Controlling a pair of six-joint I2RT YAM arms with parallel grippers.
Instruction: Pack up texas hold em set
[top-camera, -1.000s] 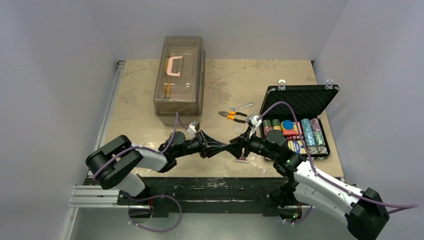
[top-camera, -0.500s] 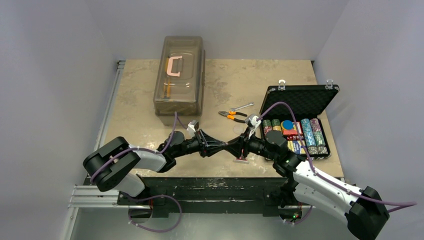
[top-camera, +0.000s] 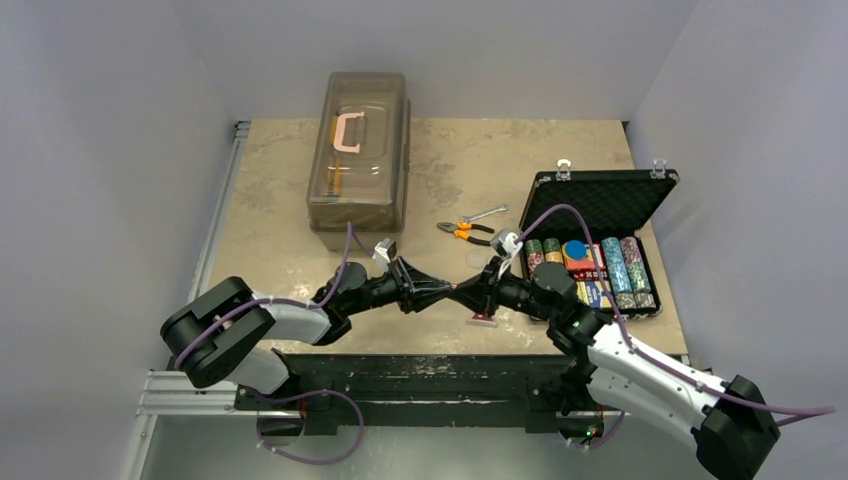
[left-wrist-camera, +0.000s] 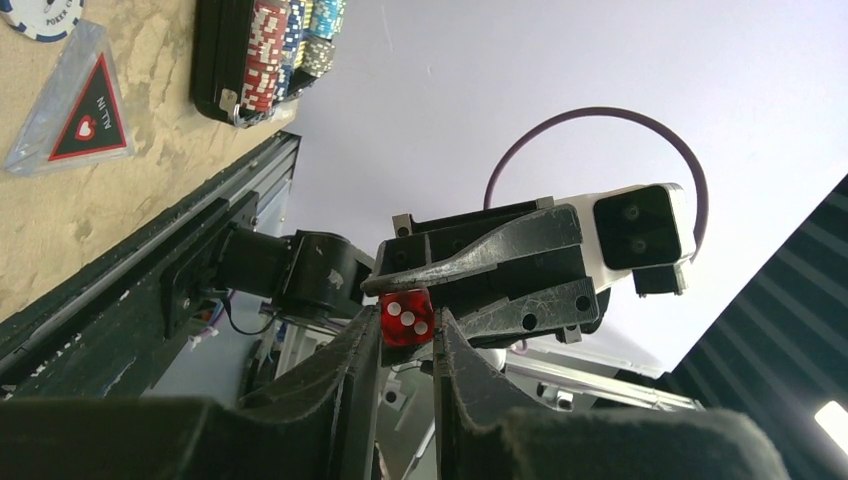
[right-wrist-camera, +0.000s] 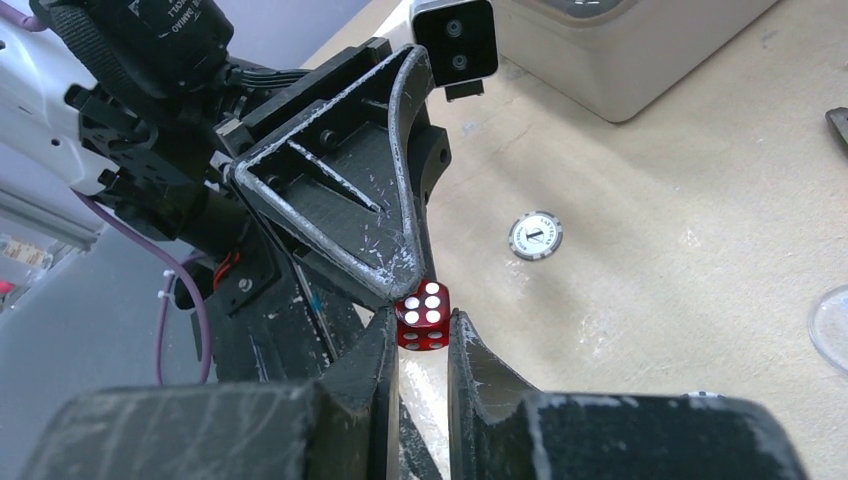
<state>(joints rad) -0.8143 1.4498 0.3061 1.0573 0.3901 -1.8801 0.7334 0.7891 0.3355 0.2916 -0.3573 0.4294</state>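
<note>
Meeting tip to tip, your left gripper (left-wrist-camera: 405, 338) and right gripper (right-wrist-camera: 422, 342) both pinch the small red die (right-wrist-camera: 422, 315), likely passing it toward the open black foam-lined case (top-camera: 600, 203).

Open counter (top-camera: 270, 200) lies left of the translucent box (top-camera: 357, 165) and behind the pliers (top-camera: 462, 232). Near centre, left tool (top-camera: 448, 293) and right tool (top-camera: 460, 294) meet tip to tip on a red die (left-wrist-camera: 405, 318), blocking passage; triangle token (top-camera: 483, 319) and open case (top-camera: 600, 205) crowd the right.
</note>
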